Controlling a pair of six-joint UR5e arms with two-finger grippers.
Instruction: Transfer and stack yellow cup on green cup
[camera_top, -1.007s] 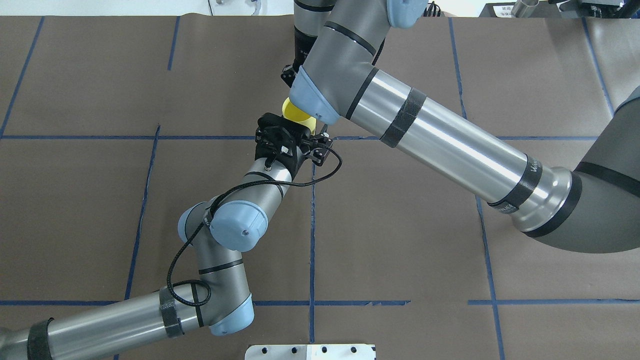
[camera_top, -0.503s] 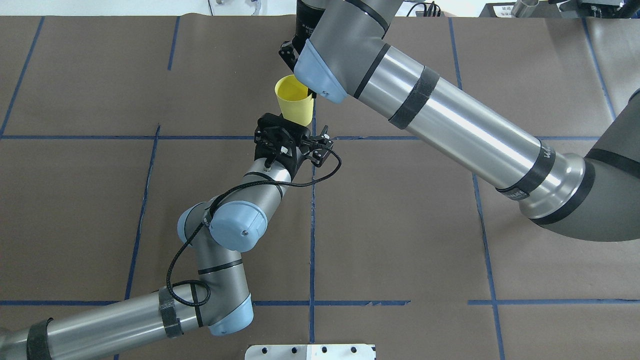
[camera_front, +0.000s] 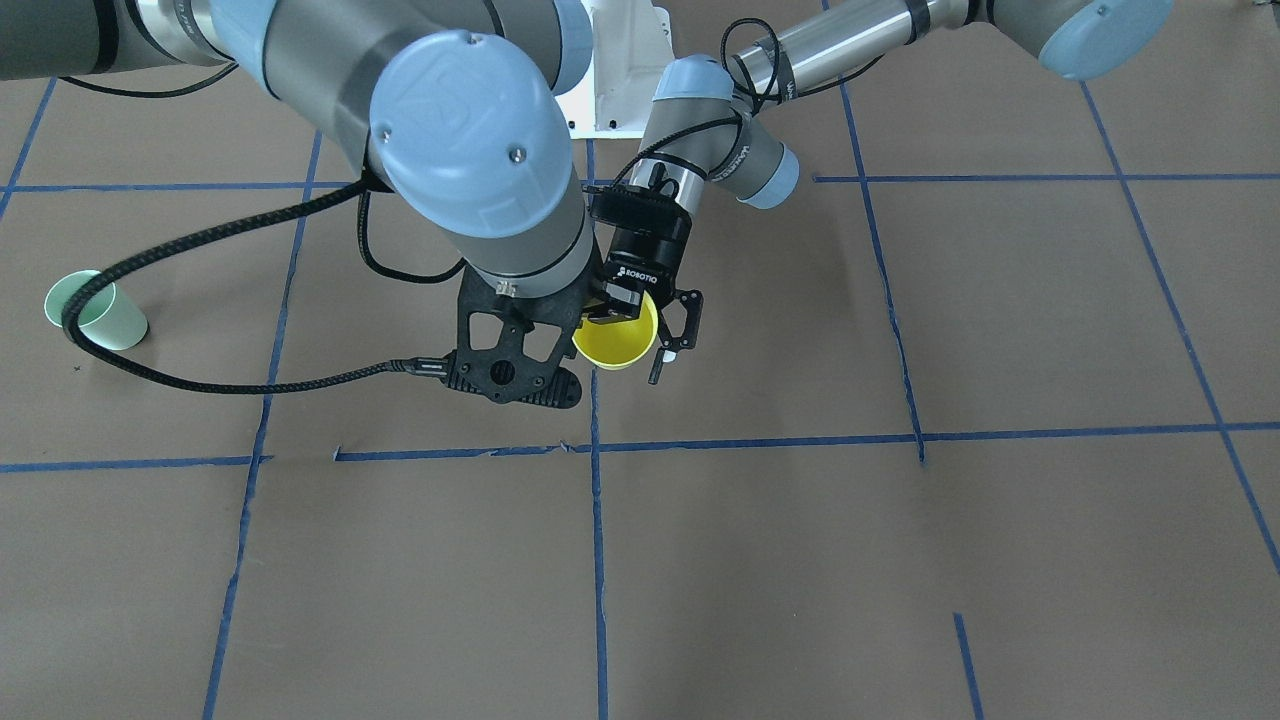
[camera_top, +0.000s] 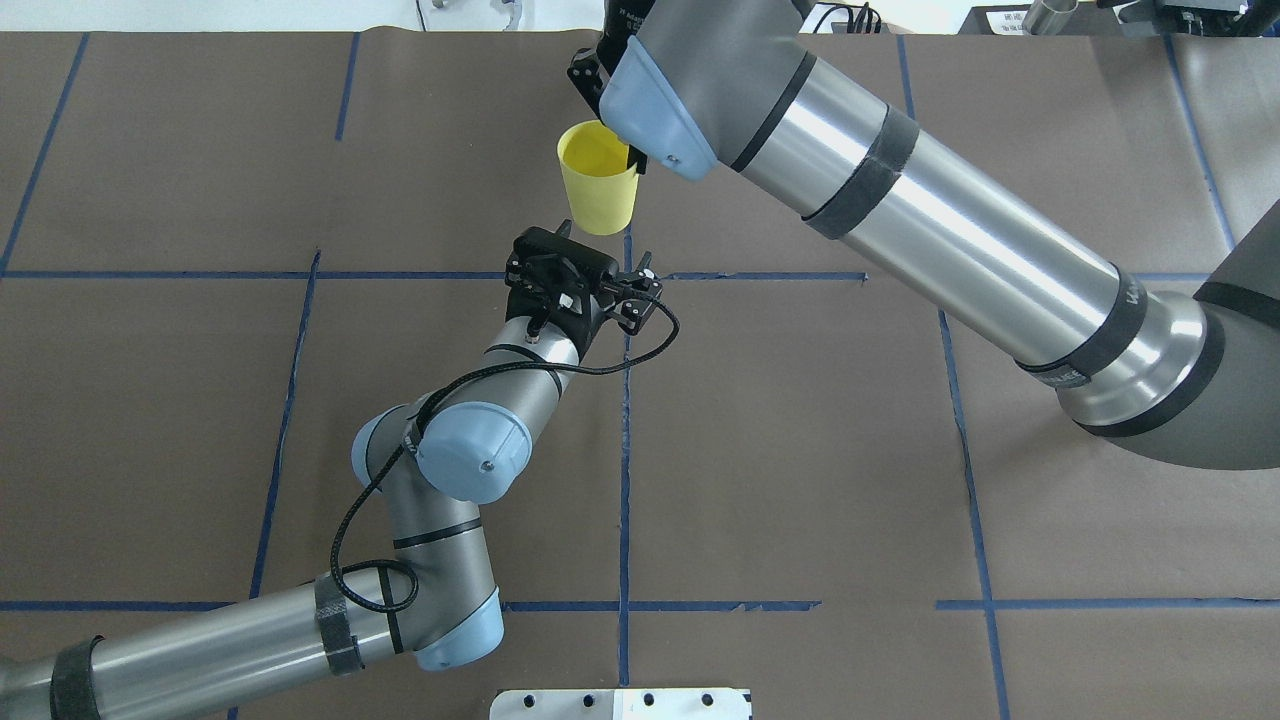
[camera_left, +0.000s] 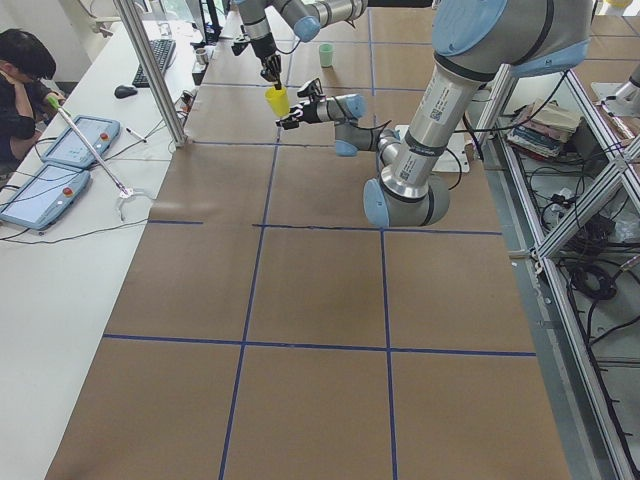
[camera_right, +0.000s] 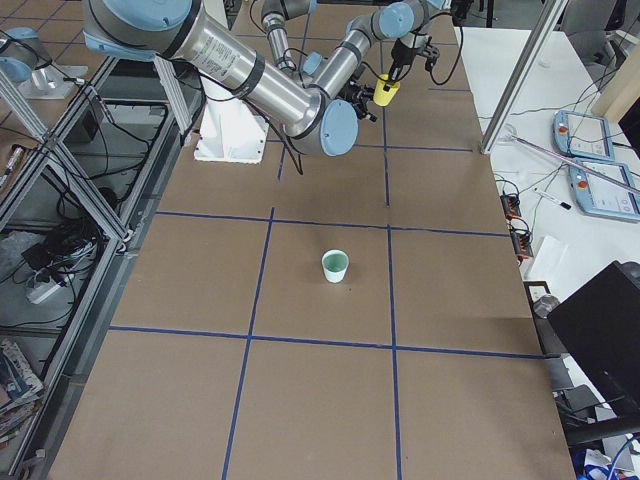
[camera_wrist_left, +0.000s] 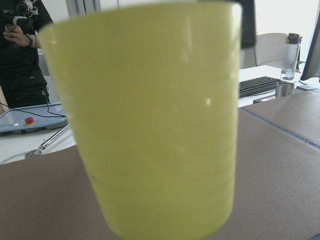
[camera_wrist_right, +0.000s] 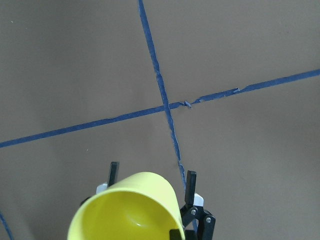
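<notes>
Your right gripper (camera_top: 632, 158) pinches only the yellow cup (camera_top: 598, 192) rim (left gripper (camera_front: 670, 335) gapes empty); it may slip before reaching the green cup (camera_right: 335, 266)

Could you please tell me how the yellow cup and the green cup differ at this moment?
The yellow cup is bright yellow; the green cup is pale mint. The yellow cup hangs above the table, pinched at its rim by the right gripper, while the green cup stands free on the brown table cover. The yellow cup hangs close in front of the open left gripper; the green cup is far from both. Both are upright, handleless, tapered tumblers.
</notes>
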